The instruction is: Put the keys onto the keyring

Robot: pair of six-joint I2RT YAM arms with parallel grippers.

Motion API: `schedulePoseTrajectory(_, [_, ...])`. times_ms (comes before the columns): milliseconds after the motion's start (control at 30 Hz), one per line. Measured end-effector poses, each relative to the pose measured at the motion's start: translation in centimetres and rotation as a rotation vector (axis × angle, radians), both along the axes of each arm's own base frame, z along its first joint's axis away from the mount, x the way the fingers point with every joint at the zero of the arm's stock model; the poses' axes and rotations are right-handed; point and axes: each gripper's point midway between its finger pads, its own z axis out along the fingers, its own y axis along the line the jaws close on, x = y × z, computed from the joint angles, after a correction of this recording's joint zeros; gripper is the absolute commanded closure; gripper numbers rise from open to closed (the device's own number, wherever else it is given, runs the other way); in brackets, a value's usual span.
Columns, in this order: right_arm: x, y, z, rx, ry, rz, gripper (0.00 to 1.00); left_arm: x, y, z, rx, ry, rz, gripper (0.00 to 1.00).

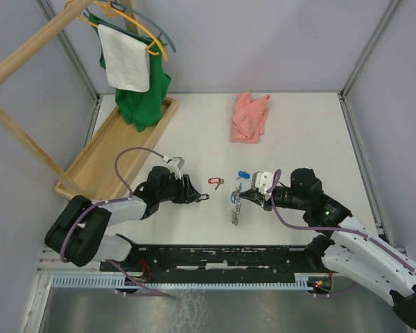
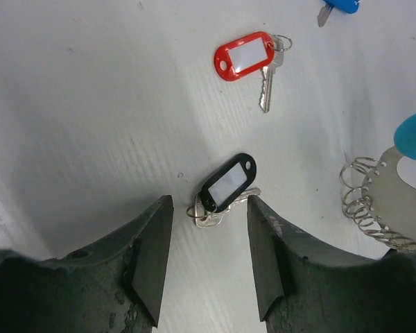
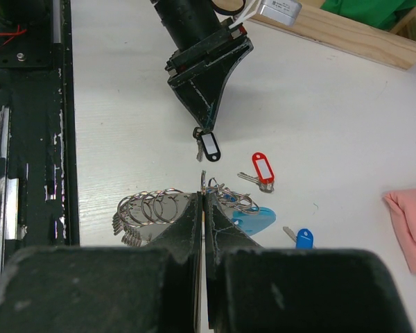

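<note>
Plainly the black-tagged key lay just ahead of my left gripper, jaws parted (tag slanting up-right); my right gripper was clamped on the keyring.

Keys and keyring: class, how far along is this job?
Done: none seen threaded; the red-tagged key and blue-tagged key lie loose on the table. In hand: the right pincer is shut on the keyring; the left pincer, open, straddles the black-tagged key. Left: grasp and thread all three.
</note>
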Motion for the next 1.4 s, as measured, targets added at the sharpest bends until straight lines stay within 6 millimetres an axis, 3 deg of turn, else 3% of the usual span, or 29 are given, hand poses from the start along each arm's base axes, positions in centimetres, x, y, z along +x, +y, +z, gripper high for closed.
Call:
schedulePoseTrajectory(233, [0.0, 0.0, 0.0, 0.0, 0.0, 0.001, 0.99, -0.5, -1.3, -0.2, -0.079, 0.023, -0.033, 0.49])
schedulePoseTrajectory(567, [0.0, 0.0, 0.0, 0.0, 0.0, 0.001, 0.99, -3.9, -3.6, 1.0, -0.15, 0.053, -0.081, 0.49])
schedulePoseTrajectory(767, [0.0, 0.0, 0.0, 0.001, 0.003, 0.001, 0.99, -2.9, -2.4, 3.1, -0.108, -0.06, 0.0, 0.49])
schedulePoseTrajectory(867, [0.0, 0.0, 0.0, 0.001, 0.003, 0.001, 0.99, -3.4, -2.5, 3.5, -0.055, -0.12, -0.003, 0.5])
schedulePoseTrajectory(1000, [-0.1, 0.0, -0.1, 0.0, 0.005, 0.001, 0.99, -4.6, -2.8, 2.9, 0.019, -0.186, -0.032, 0.51])
schedulePoseTrajectory(1267, [-0.2, 0.1, -0.3, -0.002, 0.008, 0.007, 0.98, -5.9, -0.3, -0.7, 0.115, -0.282, -0.062, 0.58])
schedulePoseTrajectory(1400, [-0.3, 0.1, -0.3, -0.002, 0.01, 0.011, 0.98, -5.8, -0.2, -0.5, 0.115, -0.356, -0.097, 0.6])
